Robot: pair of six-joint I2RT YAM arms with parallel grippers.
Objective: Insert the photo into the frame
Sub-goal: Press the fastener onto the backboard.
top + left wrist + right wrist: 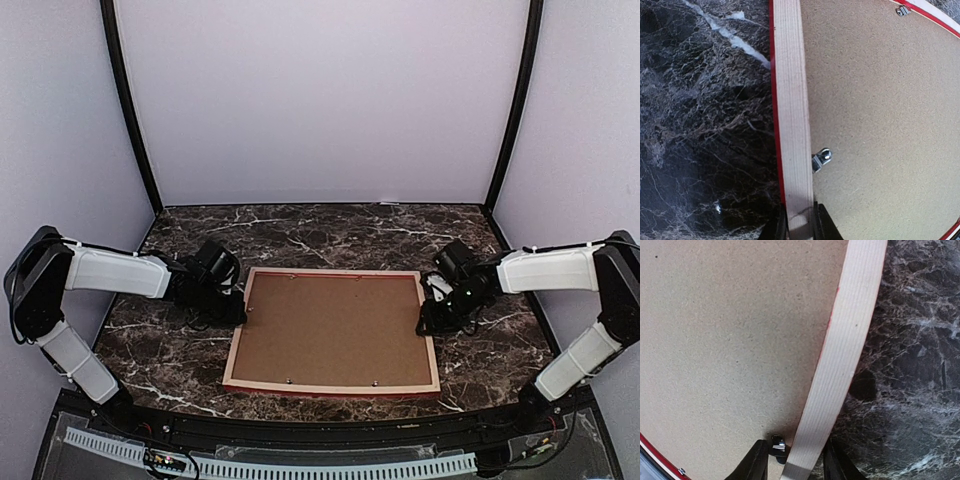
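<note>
Face down on the marble table (330,235), the frame (331,386) holds a brown board (335,328), with bare stone beyond every rail. Only the wrist views show the grips: the left gripper (800,227) pinches the frame's left rail, while the right gripper (792,460) straddles the right rail, its jaws slack.

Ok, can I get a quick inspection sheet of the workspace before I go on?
Surface: dark marble table.
Job's things: the frame lies back up, with a brown backing board inside and metal clips at its edge; the photo is not seen.
Clutter: nothing seen.
Grippers: left gripper closed on the left rail; right gripper open, astride the right rail.
Cables: black cable loops by the left arm's shoulder.
Surroundings: pale walls, black posts.
</note>
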